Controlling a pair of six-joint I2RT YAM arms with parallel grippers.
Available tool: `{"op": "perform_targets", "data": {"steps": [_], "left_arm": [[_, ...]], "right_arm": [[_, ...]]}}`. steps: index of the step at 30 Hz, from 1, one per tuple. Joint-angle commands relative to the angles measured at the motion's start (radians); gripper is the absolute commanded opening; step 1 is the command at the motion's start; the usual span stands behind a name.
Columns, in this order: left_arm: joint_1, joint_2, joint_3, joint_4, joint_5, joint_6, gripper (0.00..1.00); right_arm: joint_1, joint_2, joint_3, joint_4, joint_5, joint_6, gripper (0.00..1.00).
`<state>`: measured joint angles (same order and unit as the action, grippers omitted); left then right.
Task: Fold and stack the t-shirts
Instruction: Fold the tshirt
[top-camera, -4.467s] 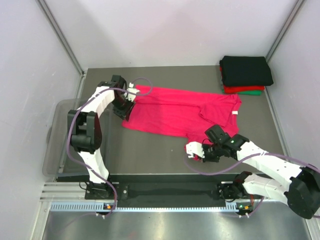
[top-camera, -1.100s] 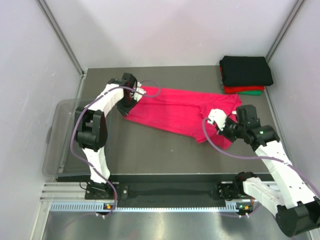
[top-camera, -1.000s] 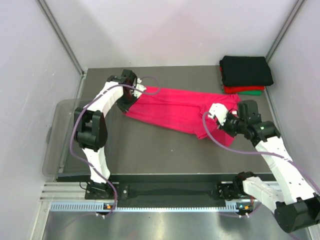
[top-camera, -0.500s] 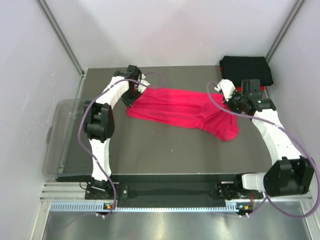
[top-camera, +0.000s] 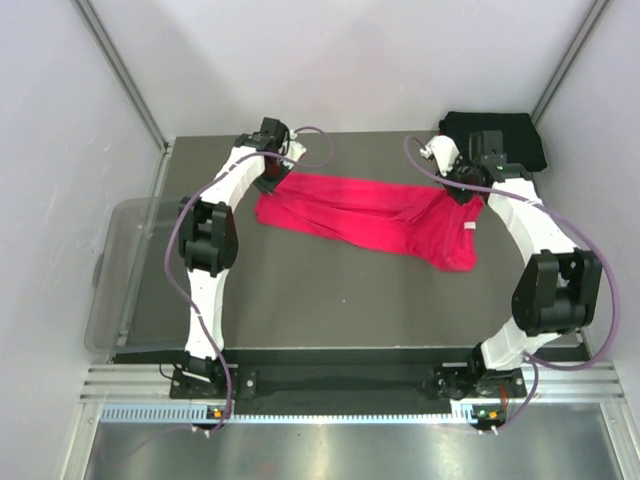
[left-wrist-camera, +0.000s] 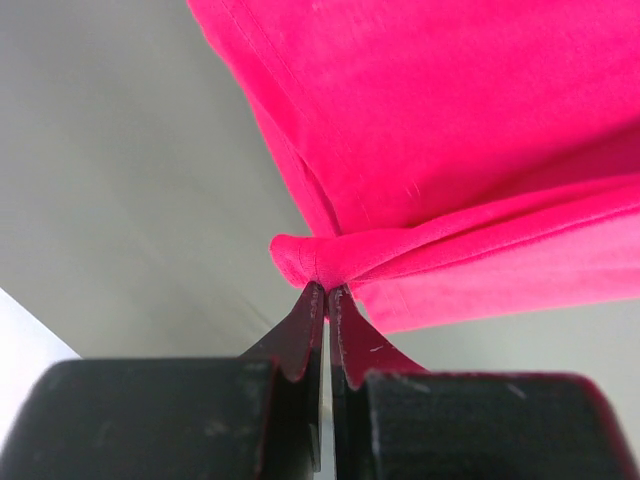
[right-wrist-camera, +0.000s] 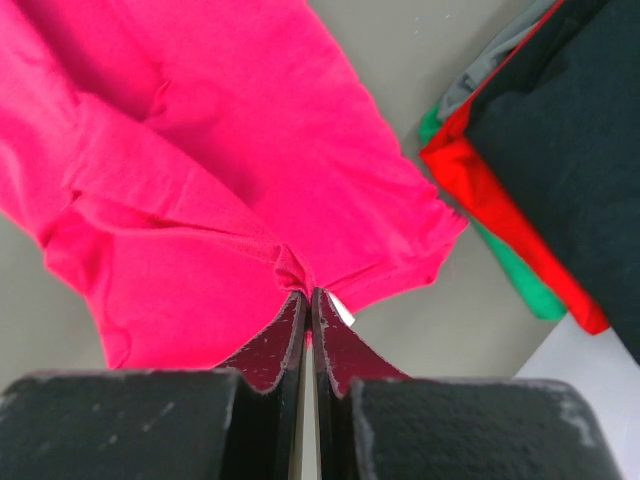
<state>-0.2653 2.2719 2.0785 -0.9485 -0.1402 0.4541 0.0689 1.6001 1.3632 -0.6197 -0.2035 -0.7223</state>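
pink shirt | left gripper pinching 10 o'clock corner | right gripper pinching 2 o'clock corner | tip: hold taut, lower together, miss stack

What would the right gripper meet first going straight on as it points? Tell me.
The magenta t-shirt: the right gripper is shut on its edge. Beyond the cloth, probably the table; depth is unclear.

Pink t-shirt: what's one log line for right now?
left gripper: shut on pink t-shirt | right gripper: shut on pink t-shirt | folded t-shirt stack: far right corner
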Motion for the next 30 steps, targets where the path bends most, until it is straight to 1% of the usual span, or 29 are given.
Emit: {"op": "perform_targets", "data": {"steps": [1, 9, 10, 11, 13, 14, 15, 16, 17, 18, 19, 21, 22, 23, 24, 25, 26, 28, 30], "left_arm": [[0.0, 0.038, 0.051, 0.053, -0.035, 0.017, 0.0], [0.0, 0.089, 0.101, 0.085, -0.076, 0.014, 0.0], [0.0, 0.089, 0.103, 0.093, -0.079, 0.005, 0.0], [0.0, 0.089, 0.1, 0.103, -0.085, -0.005, 0.06], [0.0, 0.072, 0.103, 0.129, -0.101, -0.052, 0.23], [0.0, 0.058, 0.092, 0.137, -0.102, -0.069, 0.32], [0.0, 0.04, 0.078, 0.143, -0.105, -0.084, 0.41], [0.001, -0.009, 0.063, 0.155, -0.104, -0.11, 0.46], [0.0, -0.04, 0.043, 0.183, -0.102, -0.12, 0.58], [0.0, -0.107, -0.01, 0.203, -0.095, -0.123, 0.6], [0.0, -0.138, -0.04, 0.221, -0.082, -0.123, 0.6], [0.0, -0.211, -0.119, 0.254, -0.033, -0.123, 0.59], [0.0, -0.225, -0.139, 0.252, -0.013, -0.12, 0.58], [-0.002, -0.233, -0.174, 0.238, 0.026, -0.118, 0.56], [-0.002, -0.244, -0.193, 0.232, 0.048, -0.115, 0.51], [-0.002, -0.244, -0.213, 0.231, 0.057, -0.114, 0.49], [-0.002, -0.244, -0.251, 0.229, 0.079, -0.115, 0.47], [-0.002, -0.233, -0.279, 0.218, 0.106, -0.115, 0.43], [0.0, -0.219, -0.313, 0.218, 0.135, -0.123, 0.43]], "right_arm": [[-0.009, 0.053, 0.092, 0.044, 0.012, 0.001, 0.0], [-0.011, 0.201, 0.223, 0.069, 0.038, 0.02, 0.0], [-0.011, 0.233, 0.247, 0.077, 0.041, 0.032, 0.02], [-0.011, 0.247, 0.258, 0.087, 0.052, 0.043, 0.05], [-0.015, 0.267, 0.278, 0.095, 0.085, 0.081, 0.09], [-0.018, 0.255, 0.28, 0.113, 0.087, 0.101, 0.17], [-0.032, 0.235, 0.271, 0.129, 0.081, 0.127, 0.23], [-0.04, 0.175, 0.237, 0.144, 0.07, 0.179, 0.33], [-0.047, 0.141, 0.215, 0.172, 0.053, 0.199, 0.35], [-0.06, 0.076, 0.194, 0.176, 0.009, 0.214, 0.36], [-0.061, 0.048, 0.15, 0.178, -0.01, 0.224, 0.37], [-0.061, 0.009, 0.122, 0.126, -0.046, 0.212, 0.38], [-0.06, -0.006, 0.103, 0.065, -0.056, 0.198, 0.38], [-0.061, -0.008, 0.094, 0.029, -0.065, 0.187, 0.38], [-0.061, -0.009, 0.083, -0.006, -0.094, 0.176, 0.37], [-0.072, -0.009, 0.048, -0.049, -0.103, 0.153, 0.37], [-0.095, -0.011, 0.027, -0.061, -0.109, 0.143, 0.36], [-0.112, -0.023, -0.045, -0.071, -0.128, 0.114, 0.36], [-0.123, -0.009, -0.073, -0.083, -0.129, 0.097, 0.36]]}}
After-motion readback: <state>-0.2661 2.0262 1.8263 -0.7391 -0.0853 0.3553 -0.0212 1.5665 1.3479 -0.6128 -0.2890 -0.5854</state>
